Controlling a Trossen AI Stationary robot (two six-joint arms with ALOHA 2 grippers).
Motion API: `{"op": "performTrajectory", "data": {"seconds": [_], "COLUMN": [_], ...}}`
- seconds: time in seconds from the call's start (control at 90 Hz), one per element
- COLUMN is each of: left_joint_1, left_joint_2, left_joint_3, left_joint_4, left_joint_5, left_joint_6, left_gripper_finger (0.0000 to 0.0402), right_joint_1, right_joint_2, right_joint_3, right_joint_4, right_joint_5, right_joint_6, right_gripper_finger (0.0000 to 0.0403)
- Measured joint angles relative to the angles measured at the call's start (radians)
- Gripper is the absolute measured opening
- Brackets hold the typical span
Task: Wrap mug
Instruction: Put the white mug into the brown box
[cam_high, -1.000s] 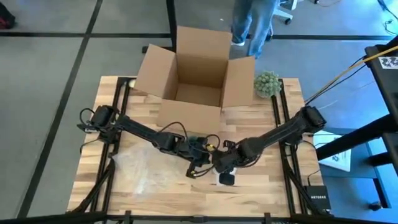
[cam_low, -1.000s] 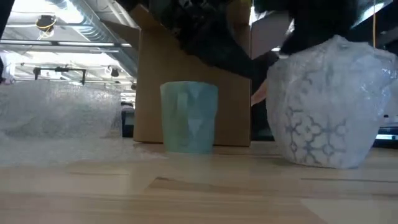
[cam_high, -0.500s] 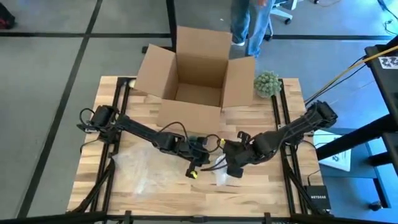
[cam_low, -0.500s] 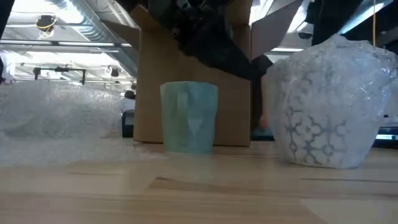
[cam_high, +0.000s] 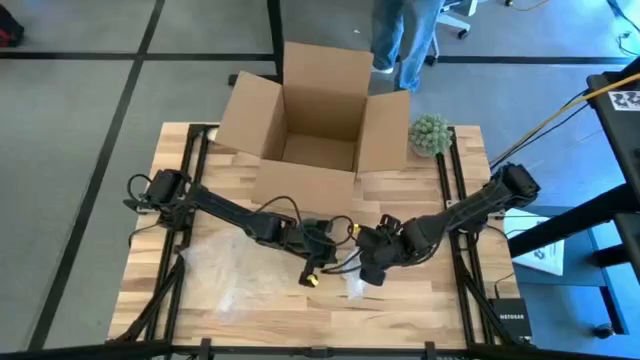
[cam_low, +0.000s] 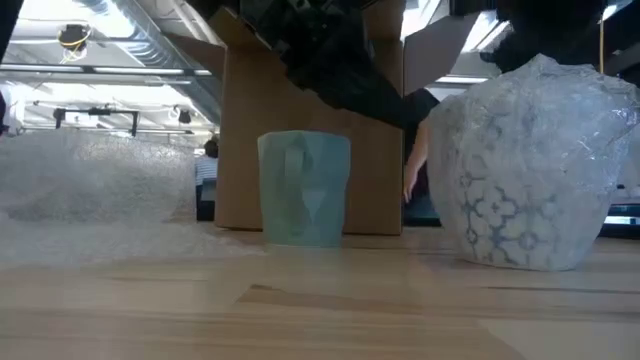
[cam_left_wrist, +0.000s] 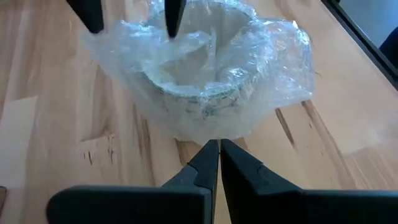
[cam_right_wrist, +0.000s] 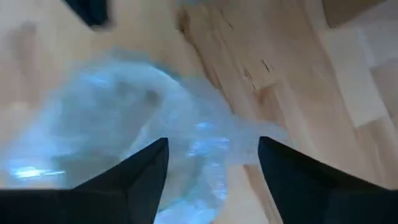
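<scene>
A mug wrapped in clear bubble wrap (cam_low: 530, 170) (cam_left_wrist: 205, 68) stands upright on the wooden table, near its front middle (cam_high: 355, 287). A bare teal mug (cam_low: 305, 188) stands to its left in the low view. My left gripper (cam_left_wrist: 214, 149) (cam_high: 325, 262) is shut, with its fingertips beside the upper part of the wrap. My right gripper (cam_right_wrist: 211, 155) (cam_high: 367, 270) hangs open over the wrapped mug. One of its fingers (cam_left_wrist: 93, 15) is outside the wrap and the other (cam_left_wrist: 174, 18) is over the mug's mouth. My left gripper's shut fingertips (cam_left_wrist: 210, 152) stand beside the wrap's upper part, slanting down from the table's left. Whether they touch it I cannot tell. My right gripper's open fingers reach down to the wrap's top edge (cam_left_wrist: 134, 31). Whether they touch it I cannot tell.
An open cardboard box (cam_high: 315, 125) stands at the table's far middle, with a green ball-shaped plant (cam_high: 430, 133) to its right. A loose sheet of bubble wrap (cam_high: 225, 272) (cam_low: 90, 190) lies at the front left. A person (cam_high: 405, 40) stands beyond the table.
My right gripper has opened and let go of the wrapped mug. It has drawn back a little toward the table's right and far side. The wrapped mug has stayed upright where it stood.
</scene>
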Motion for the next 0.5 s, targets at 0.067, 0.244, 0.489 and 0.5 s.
{"op": "performTrajectory", "data": {"seconds": [0.067, 0.244, 0.489, 0.5], "left_joint_1": [-0.002, -0.006, -0.025, -0.027], "left_joint_2": [0.000, 0.000, -0.009, -0.010], "left_joint_3": [0.000, 0.000, 0.000, 0.000], "left_joint_4": [0.001, 0.000, -0.010, -0.010], "left_joint_5": [0.000, 0.000, -0.001, 0.000], "left_joint_6": [0.003, 0.010, -0.006, -0.006], "left_gripper_finger": [0.0000, 0.0000, 0.0000, 0.0000], "right_joint_1": [-0.012, -0.029, -0.013, -0.010], "right_joint_2": [0.008, 0.005, -0.011, -0.012], "right_joint_3": [-0.050, -0.173, -0.166, -0.163], "right_joint_4": [0.069, 0.294, 0.283, 0.281], "right_joint_5": [-0.007, -0.033, -0.144, -0.148], "right_joint_6": [0.017, 0.028, -0.059, -0.064], "right_gripper_finger": [0.0229, 0.0174, 0.0021, 0.0021]}}
